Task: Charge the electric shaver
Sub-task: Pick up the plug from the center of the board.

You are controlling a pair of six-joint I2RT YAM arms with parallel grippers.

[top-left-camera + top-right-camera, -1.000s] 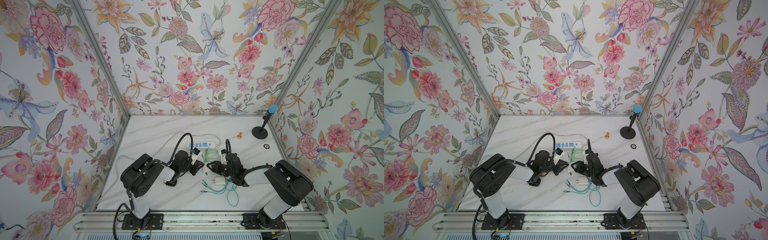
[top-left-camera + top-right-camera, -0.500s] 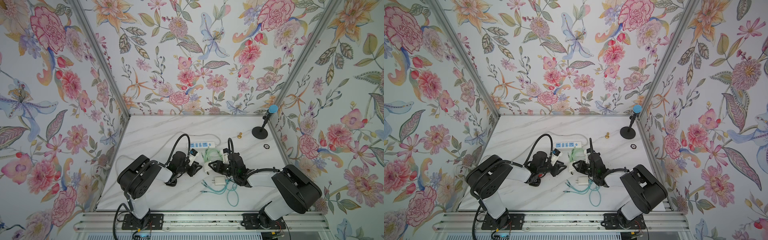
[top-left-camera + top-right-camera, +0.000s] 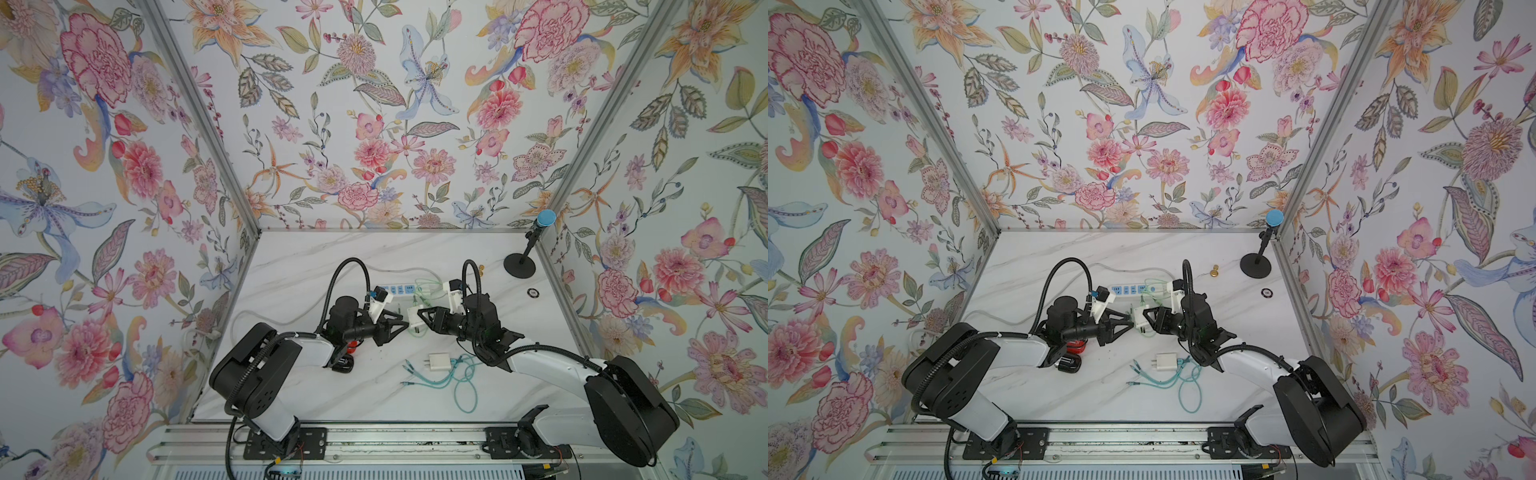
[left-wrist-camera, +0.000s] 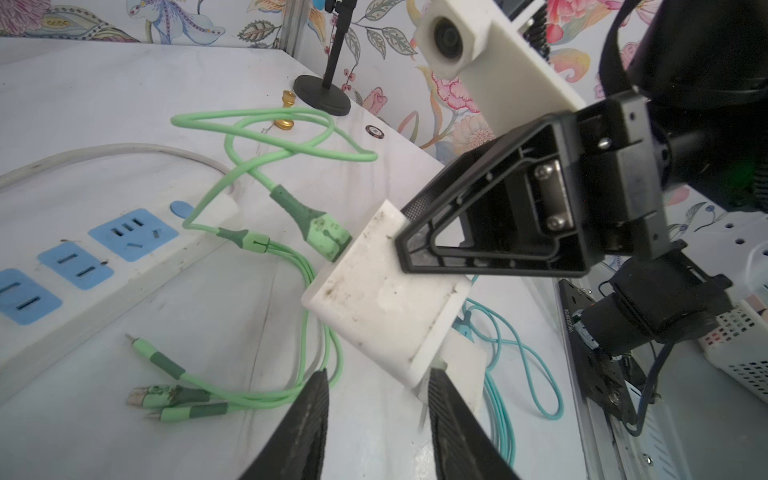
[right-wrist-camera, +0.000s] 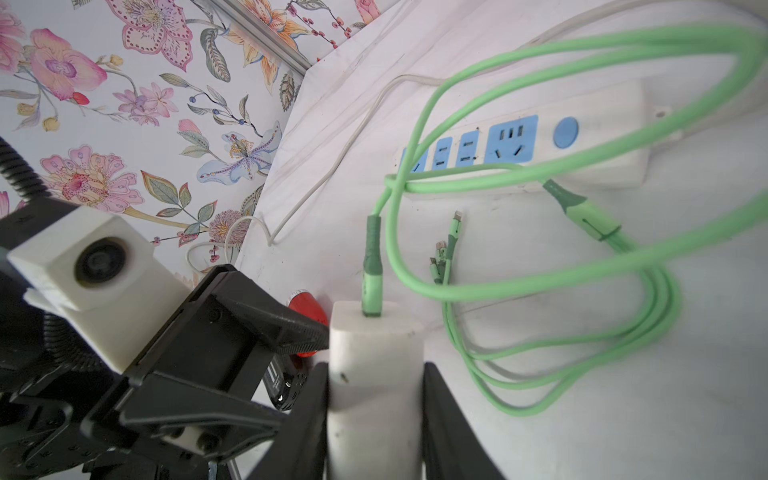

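The electric shaver (image 3: 344, 362), black with a red part, lies on the table, partly hidden under my left arm in both top views (image 3: 1069, 362); its red end (image 5: 305, 309) shows in the right wrist view. My right gripper (image 3: 419, 318) (image 5: 374, 368) is shut on a white charger adapter (image 5: 374, 340) (image 4: 374, 286) with a green cable (image 5: 540, 257) plugged into its top. My left gripper (image 3: 405, 326) (image 4: 378, 374) is open facing it, one finger close to the adapter's corner. The cable's three loose plugs (image 4: 166, 395) lie on the table.
A white power strip (image 3: 395, 289) (image 5: 602, 137) with blue sockets lies behind the grippers. A second white adapter (image 3: 438, 360) with a teal cable (image 3: 465, 390) lies nearer the front. A microphone stand (image 3: 519, 266), a small gold piece (image 3: 1214, 272) and a black disc (image 3: 532, 293) are at the back right.
My left gripper's jaws have spread apart beside the adapter. The right gripper keeps its hold on the adapter, and both arms have risen.
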